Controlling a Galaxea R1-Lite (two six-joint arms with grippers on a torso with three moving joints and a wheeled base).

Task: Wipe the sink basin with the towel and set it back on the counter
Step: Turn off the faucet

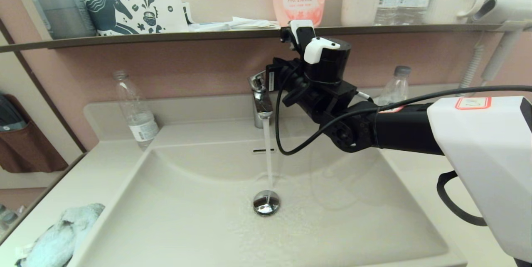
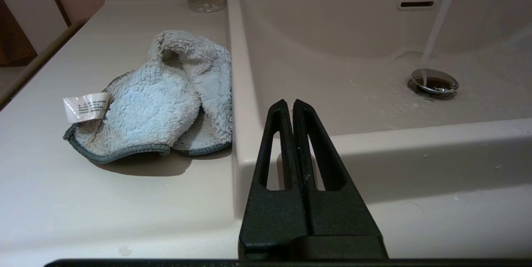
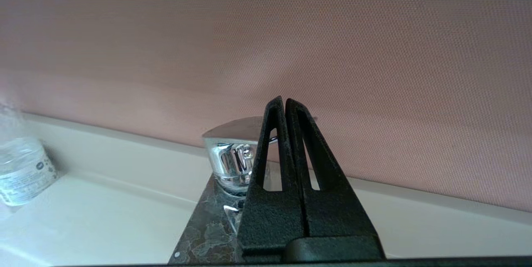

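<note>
head view puts the right hand (image 1: 266, 81) beside the faucet (image 1: 261, 99), center frame, water running: wiping not begun. left wrist view alone shows the left hand (image 2: 289, 105) closed, empty, and the towel (image 2: 158, 101) crumpled on the worktop (image 2: 83, 200) beside the sink basin (image 2: 332, 72). right hand closed, empty. next: grasp the towel.

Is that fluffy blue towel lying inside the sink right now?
No, the towel lies crumpled on the counter, beside the sink basin, untouched.
</note>
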